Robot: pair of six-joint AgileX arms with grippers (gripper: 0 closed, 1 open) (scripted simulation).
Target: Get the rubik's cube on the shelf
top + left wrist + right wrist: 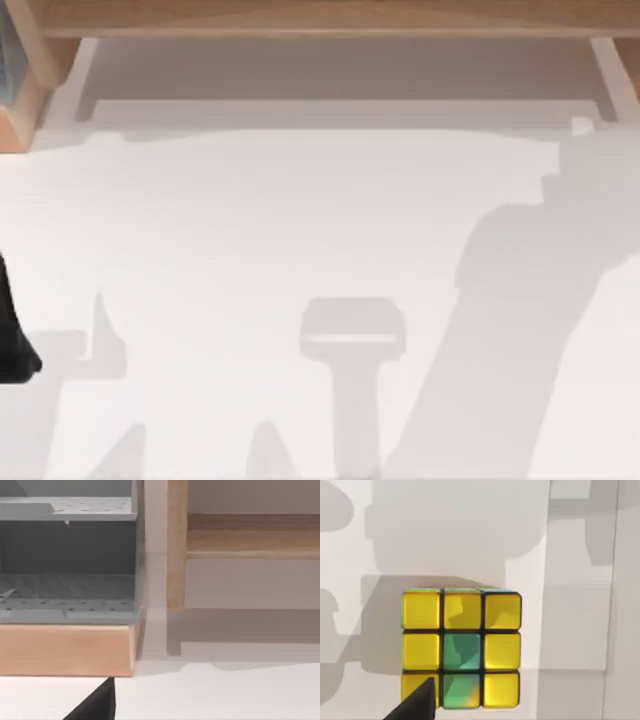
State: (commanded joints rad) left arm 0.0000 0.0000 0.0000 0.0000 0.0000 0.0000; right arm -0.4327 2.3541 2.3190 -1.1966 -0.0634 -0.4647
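Our right hand hovers over the rubik's cube [461, 647]; we cannot tell its opening.
An off-centre descent could nudge it across the worktop [250, 230], away from the shelf [320, 18].

White table [250, 230] crossed by soft grey shadows [352, 335].

No readable text, label or number appears anywhere.

A matte black arm [12, 335] with a rounded edge shows at nine o'clock in the top view. Both wrist views show a black, wedge-shaped fingertip [97, 702], plain and unmarked [417, 705].
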